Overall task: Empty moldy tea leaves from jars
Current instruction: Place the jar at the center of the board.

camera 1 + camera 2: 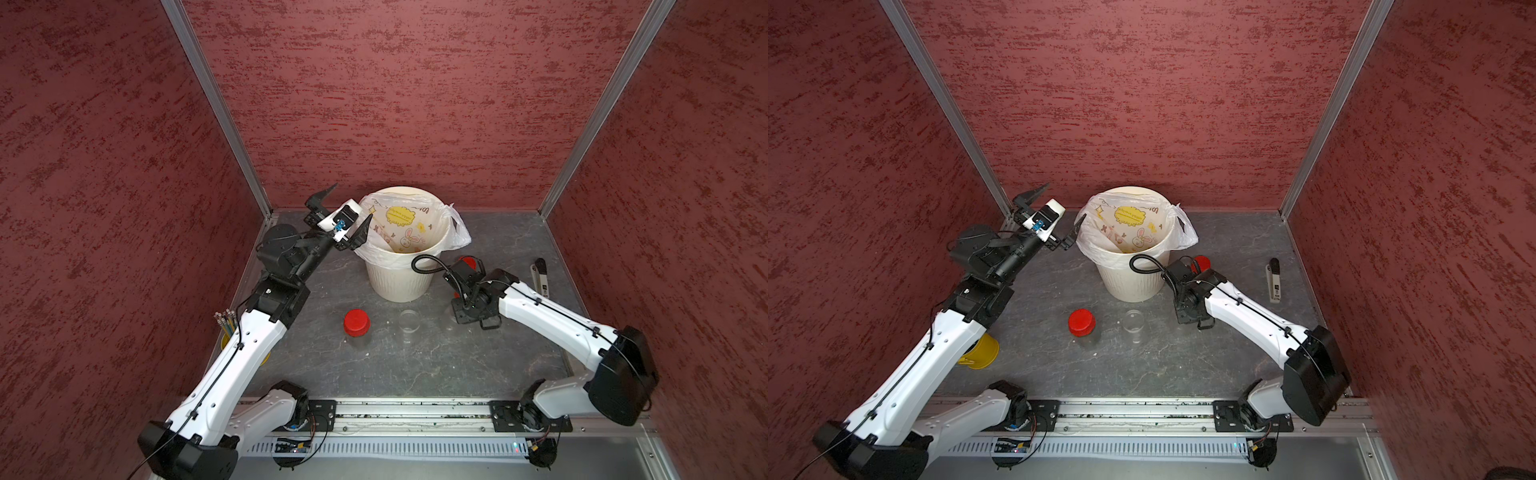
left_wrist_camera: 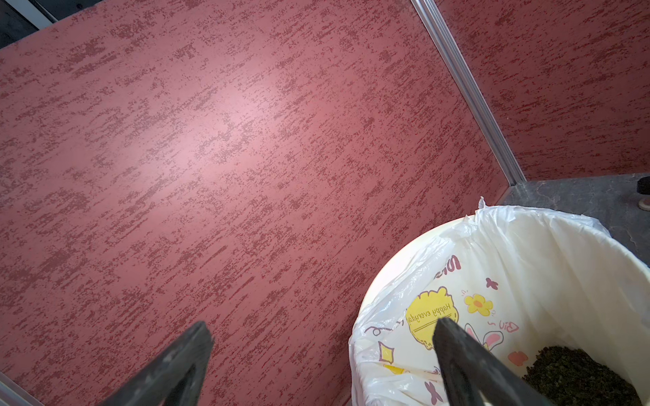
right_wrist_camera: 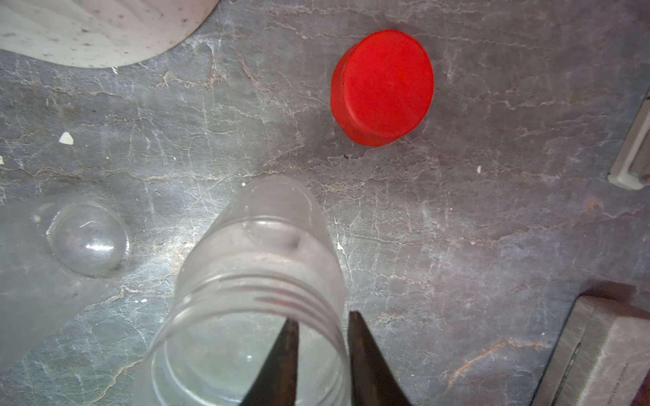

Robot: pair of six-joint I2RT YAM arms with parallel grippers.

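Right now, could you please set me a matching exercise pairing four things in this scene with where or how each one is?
Things:
1. loose red cap
2. tea leaves
3. capped jar
4. right gripper

Places or states:
A. slightly parted, astride the rim of an empty uncapped jar
B. lying by itself on the table
C. closed and upright, on the robot's side of the bin
D. heaped at the bottom of the bin

Pairs: 1-B, 2-D, 3-C, 4-A
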